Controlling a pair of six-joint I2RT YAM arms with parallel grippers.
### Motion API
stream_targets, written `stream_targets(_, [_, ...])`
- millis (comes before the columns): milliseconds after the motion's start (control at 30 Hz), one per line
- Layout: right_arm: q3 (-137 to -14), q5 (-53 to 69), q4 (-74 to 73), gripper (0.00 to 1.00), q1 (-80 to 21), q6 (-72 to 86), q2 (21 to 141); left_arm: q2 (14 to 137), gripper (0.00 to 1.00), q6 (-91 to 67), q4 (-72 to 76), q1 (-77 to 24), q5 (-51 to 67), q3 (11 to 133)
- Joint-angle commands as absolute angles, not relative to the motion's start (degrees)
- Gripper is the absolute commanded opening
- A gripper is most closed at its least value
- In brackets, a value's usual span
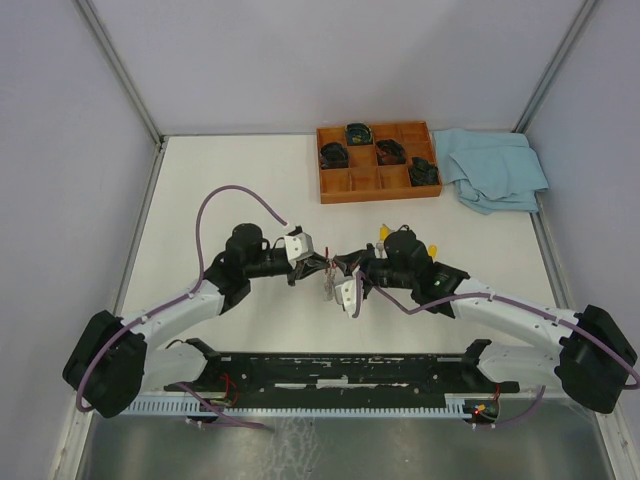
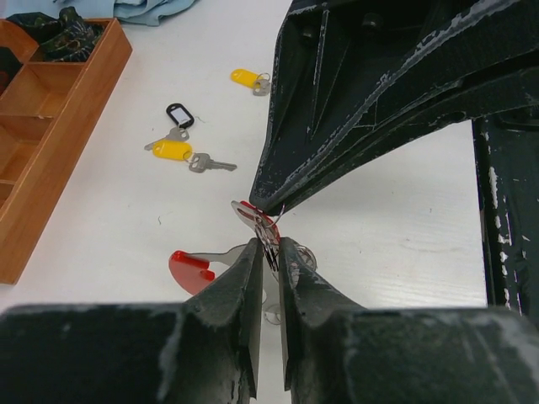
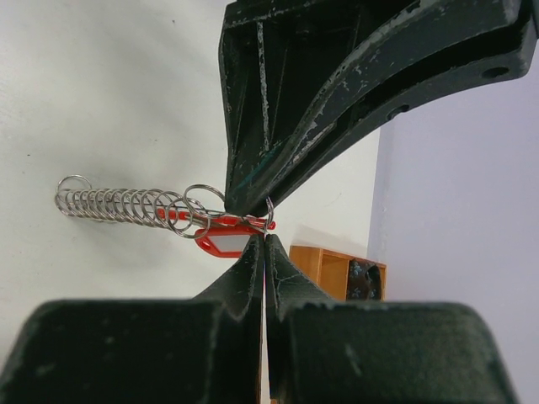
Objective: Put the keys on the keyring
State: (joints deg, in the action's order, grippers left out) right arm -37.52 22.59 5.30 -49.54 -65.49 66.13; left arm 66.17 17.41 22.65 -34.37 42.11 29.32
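Left gripper (image 2: 268,252), right gripper (image 3: 264,244) both clamped on keyring (image 2: 253,215); wooden tray (image 1: 380,197) holds dark bundles (image 1: 333,155) (perhaps four compartments)

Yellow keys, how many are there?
2 yellow keys. One lies on the table beside the black-capped key; the other lies farther right, nearer the blue cloth. More may be hidden.

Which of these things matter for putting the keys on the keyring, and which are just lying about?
Job: keyring, red-capped key, black-capped key, yellow-capped key beside it, right-hand yellow-capped key.
Lying about: wooden tray, blue cloth.
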Motion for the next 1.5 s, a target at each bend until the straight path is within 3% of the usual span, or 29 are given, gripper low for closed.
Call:
stream_targets(0, [-40.39, 22.24, 5.91, 0.01, -50.09, -66.27, 65.04, 64.65, 0.14, 16.81, 24.96, -34.28, 42.14, 31.90])
stream_targets(133, [-39.68, 20.29, 5.63, 0.01, -50.09, -66.36, 64.57, 64.23, 0.03, 17.22, 24.96, -34.30, 41.67, 31.65])
stream_targets(767, [-37.55, 19.24, 4.30, 0.01, -49.92, -65.40, 66.31, 62.38, 0.03, 14.79, 32.90, -34.28, 42.02, 28.10])
stream_targets(1367, [-35.61, 25.61, 16.34, 0.01, -49.03, -59.52, 69.40, 63.04, 0.03, 12.52, 36.43, -34.28, 43.43, 27.20])
stream_targets(1467, [-35.00, 25.04, 17.50, 0.10, -48.18, -57.69, 68.17, 62.70, 0.03, 12.92, 35.83, -34.28, 42.06, 27.03])
